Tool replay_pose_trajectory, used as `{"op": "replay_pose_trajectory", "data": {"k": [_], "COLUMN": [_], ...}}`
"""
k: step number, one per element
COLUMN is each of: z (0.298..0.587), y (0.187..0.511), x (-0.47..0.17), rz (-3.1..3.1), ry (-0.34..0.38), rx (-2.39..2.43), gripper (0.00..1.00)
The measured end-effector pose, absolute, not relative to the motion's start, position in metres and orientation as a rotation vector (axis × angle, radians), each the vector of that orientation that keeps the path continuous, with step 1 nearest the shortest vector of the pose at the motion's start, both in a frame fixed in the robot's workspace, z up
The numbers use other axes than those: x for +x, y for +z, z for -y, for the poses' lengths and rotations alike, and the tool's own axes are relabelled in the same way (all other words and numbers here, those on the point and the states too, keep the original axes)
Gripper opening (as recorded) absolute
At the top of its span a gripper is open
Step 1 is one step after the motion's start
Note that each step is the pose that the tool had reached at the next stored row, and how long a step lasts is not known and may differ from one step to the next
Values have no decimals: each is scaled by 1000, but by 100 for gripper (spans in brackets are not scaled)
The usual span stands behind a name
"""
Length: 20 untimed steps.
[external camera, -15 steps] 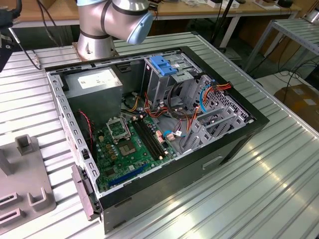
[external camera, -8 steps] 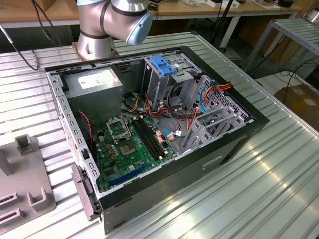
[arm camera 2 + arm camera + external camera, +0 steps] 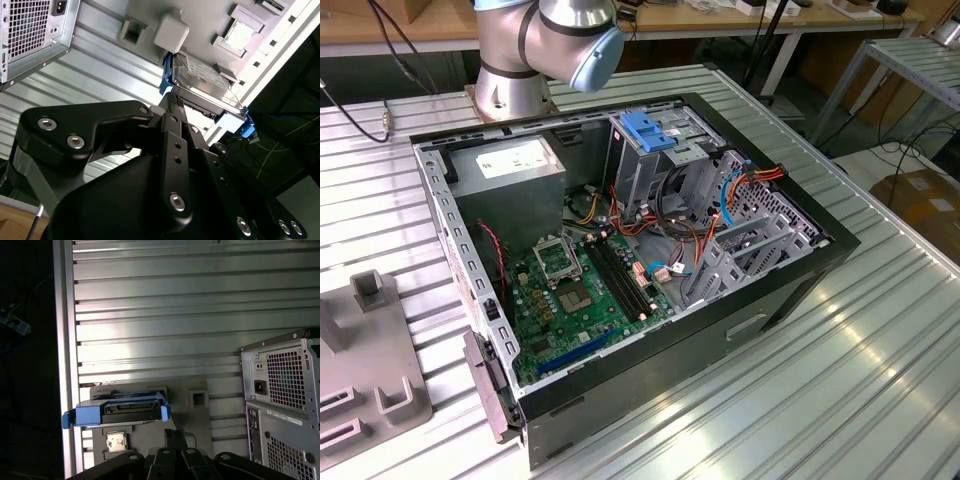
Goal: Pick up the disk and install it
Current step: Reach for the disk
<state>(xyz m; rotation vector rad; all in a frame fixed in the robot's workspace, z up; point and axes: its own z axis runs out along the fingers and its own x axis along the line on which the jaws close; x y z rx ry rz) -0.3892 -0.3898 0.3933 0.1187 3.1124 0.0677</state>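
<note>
Hand [image 3: 175, 435] pressed together, gripping nothing, hovering near disk [image 3: 120, 409]; disk lying on grey holder [image 3: 198, 421] on tabletop [image 3: 150, 315].

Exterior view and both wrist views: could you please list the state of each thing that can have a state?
computer case: lying on its side, side panel off, inside exposed.
disk: resting on the grey fixture, outside the computer case, not installed.
end effector: close to the disk, which is not lifted.
</note>
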Motion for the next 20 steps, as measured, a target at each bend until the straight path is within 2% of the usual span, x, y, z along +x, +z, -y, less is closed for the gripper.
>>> {"op": "replay_pose_trajectory", "data": {"k": [13,20], "z": [390,388], "y": [393,393], "x": [-392,-425], "rz": [-3112,-3112], "ry": [68,68], "rx": [119,119], "gripper": [10,10]}}
